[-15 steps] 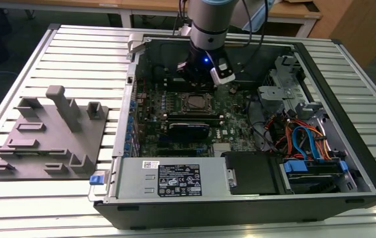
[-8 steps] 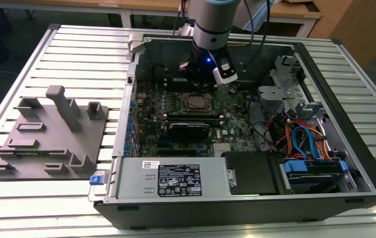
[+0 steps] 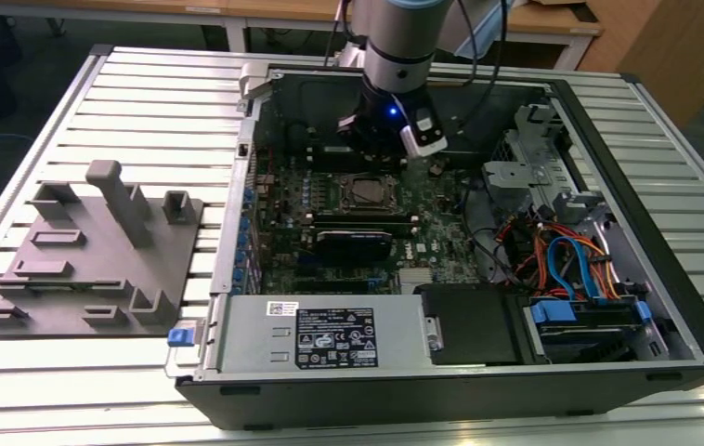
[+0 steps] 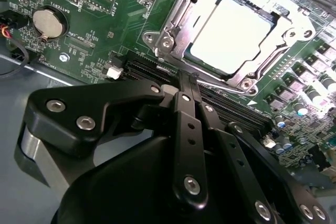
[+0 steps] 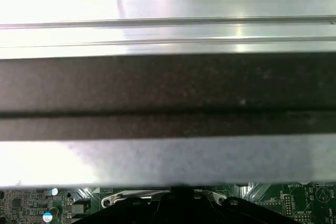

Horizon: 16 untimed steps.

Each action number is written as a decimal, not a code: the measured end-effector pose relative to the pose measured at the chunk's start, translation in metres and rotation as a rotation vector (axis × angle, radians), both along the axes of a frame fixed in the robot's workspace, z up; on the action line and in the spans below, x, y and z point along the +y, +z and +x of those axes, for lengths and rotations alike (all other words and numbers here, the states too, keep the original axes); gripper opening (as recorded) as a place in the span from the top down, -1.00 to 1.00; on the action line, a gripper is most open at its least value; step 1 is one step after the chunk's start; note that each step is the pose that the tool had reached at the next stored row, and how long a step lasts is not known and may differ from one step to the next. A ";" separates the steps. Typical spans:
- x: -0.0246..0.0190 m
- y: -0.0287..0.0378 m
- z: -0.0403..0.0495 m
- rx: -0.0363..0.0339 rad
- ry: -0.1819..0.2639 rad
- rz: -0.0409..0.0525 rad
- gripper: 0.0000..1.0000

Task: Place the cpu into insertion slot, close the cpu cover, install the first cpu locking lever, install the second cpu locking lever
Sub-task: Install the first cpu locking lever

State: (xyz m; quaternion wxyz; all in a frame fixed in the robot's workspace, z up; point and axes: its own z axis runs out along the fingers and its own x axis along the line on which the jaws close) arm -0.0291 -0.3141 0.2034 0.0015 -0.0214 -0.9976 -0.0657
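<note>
— How did the jaws stand?
— Narrow. In the second wrist view the gripper (image 4: 188, 81) held its two black fingers (image 4: 185, 124) side by side, almost meeting at the tips, with nothing between them.
— And the cpu?
— Just beyond the jaw tips. The cpu (image 4: 233, 30) lay flat in the insertion slot (image 3: 361, 191). Its pale metal top showed through the window of the cpu cover (image 4: 265, 57), which lay down over it.
— Did the tips touch the cover?
— I could not tell. They ended close to its near edge, above a long black connector (image 4: 142, 69) on the motherboard (image 4: 105, 30).
— What else was near?
— A coin battery (image 4: 50, 23) sat off to one side of the jaws, well apart from the socket. In the exterior view the arm (image 3: 396, 56) reached down into the open computer case (image 3: 649, 367). The grey power supply box (image 3: 315, 334) lay well apart from the jaws, at the case's other end.
</note>
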 end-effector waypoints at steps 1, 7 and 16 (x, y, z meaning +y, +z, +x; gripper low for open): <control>0.0005 0.0000 0.0003 0.0000 0.000 -0.0005 0.79; 0.0039 -0.0002 0.0013 0.0000 -0.001 -0.0098 0.79; 0.0042 -0.0009 0.0014 0.0001 -0.002 -0.0345 0.79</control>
